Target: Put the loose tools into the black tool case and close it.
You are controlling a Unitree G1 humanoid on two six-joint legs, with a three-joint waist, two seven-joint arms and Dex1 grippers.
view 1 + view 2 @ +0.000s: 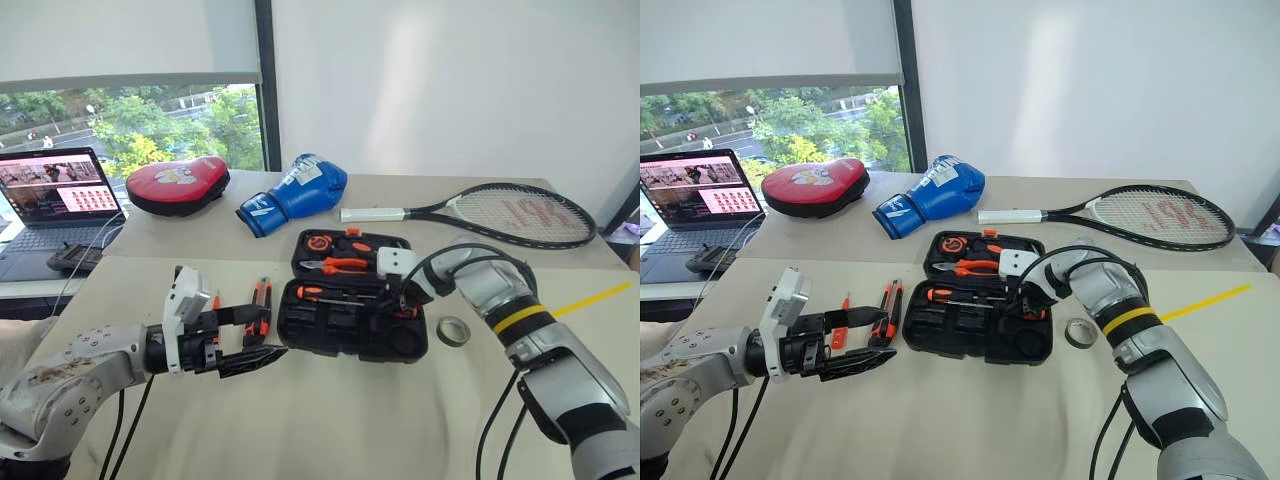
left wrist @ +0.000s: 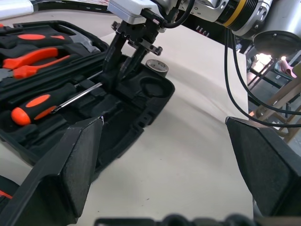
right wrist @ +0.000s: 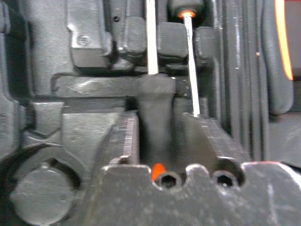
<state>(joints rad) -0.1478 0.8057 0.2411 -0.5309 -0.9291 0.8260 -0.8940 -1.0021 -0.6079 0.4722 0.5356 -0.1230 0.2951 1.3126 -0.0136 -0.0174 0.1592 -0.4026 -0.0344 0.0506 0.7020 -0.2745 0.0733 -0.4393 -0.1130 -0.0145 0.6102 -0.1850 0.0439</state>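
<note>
The black tool case [image 1: 300, 345] lies open in the middle of the table. An orange-and-black screwdriver [image 2: 37, 106] rests in a slot of its near half. My right gripper [image 2: 115, 81] reaches down into that half at the tip of the screwdriver's shaft, its fingers slightly parted and nothing lifted. My left gripper [image 1: 270, 335] hovers wide open just left of the case. Behind it on the table lie the orange-and-black utility knife [image 1: 893, 298] and the slim orange tester screwdriver [image 1: 843, 312]. The small grey tape roll [image 1: 453, 330] sits right of the case.
Orange-handled pliers [image 1: 345, 265] sit in the case's far half. Behind the case lie a tennis racket [image 1: 510, 212], a blue boxing glove [image 1: 295, 192] and a red pad [image 1: 178, 184]. A laptop [image 1: 55, 200] stands at far left. A yellow strip [image 1: 595, 297] marks the table's right side.
</note>
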